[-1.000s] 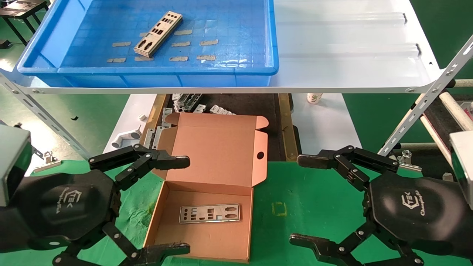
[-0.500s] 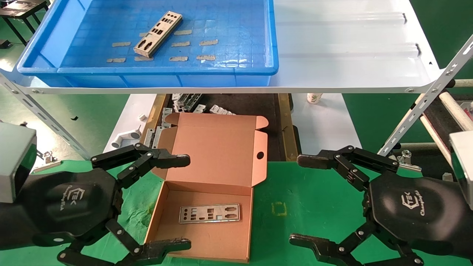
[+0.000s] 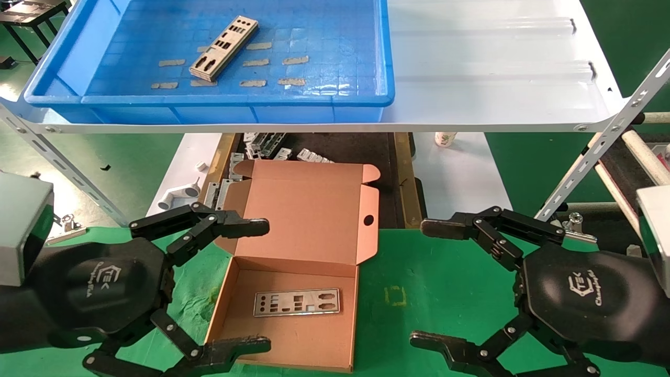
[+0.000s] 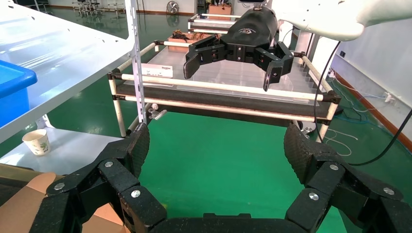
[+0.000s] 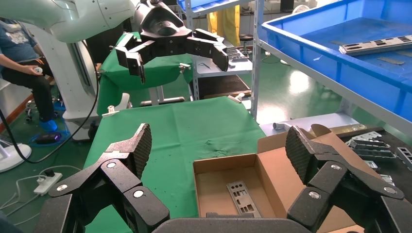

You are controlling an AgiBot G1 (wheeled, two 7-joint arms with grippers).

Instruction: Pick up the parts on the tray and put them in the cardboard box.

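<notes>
A bright-blue tray (image 3: 63,57) stands on the shelf at the back left, with one silver part (image 3: 224,48) lying aslant in it. The open cardboard box (image 3: 314,209) sits on the green cloth below, and another part (image 3: 297,302) lies flat on its floor. My left gripper (image 3: 259,287) is open and empty, its fingers spread over the box's left side. My right gripper (image 3: 426,284) is open and empty over the cloth, right of the box. The right wrist view shows the box (image 5: 282,170), the part in it (image 5: 241,196) and the tray (image 5: 340,63).
The white ribbed shelf sheet (image 3: 497,68) runs right of the tray. Grey metal brackets (image 3: 261,146) lie under the shelf behind the box. A paper cup (image 3: 445,139), a white pipe fitting (image 3: 178,196) and a slanted metal upright (image 3: 602,152) stand nearby.
My left gripper has shifted slightly to the right. The right gripper, the box and both parts have not moved.
</notes>
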